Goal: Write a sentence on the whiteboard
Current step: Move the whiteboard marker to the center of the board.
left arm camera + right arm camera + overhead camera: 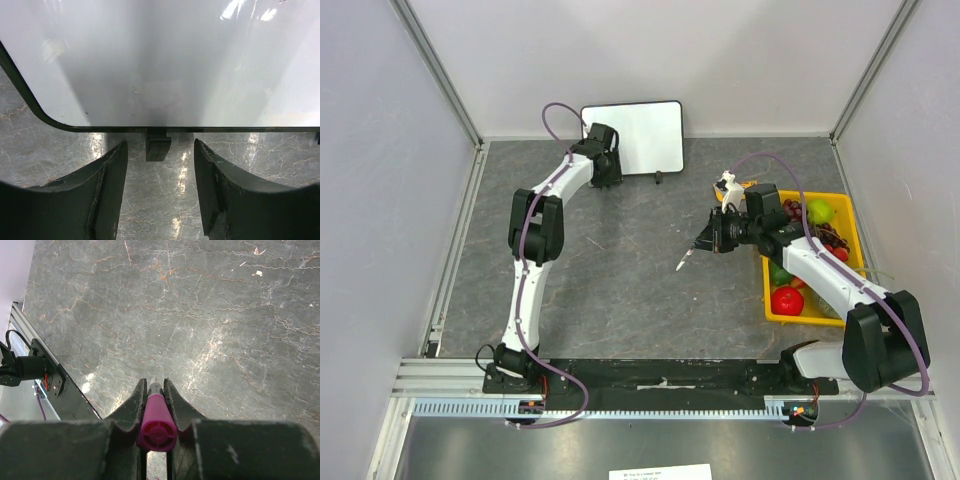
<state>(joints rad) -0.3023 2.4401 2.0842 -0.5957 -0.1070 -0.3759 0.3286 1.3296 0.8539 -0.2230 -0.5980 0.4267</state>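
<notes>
The whiteboard (645, 135) stands at the far middle of the table, close to the back wall, and its face is blank: no sentence shows on it in either view that catches it. My left gripper (608, 168) sits at the board's lower left edge with its fingers spread and nothing gripped between them; the wrist view shows them flanking one small black foot (158, 148) without touching it. My right gripper (708, 238) hangs over bare table right of centre, well apart from the board, clenched on a pink marker (156, 420) whose tip points down and leftward. A yellow bin (857, 240) of fruit lies on the right. I judge this the approach step. Next I must steady the board and bring the tip to its upper left.
</notes>
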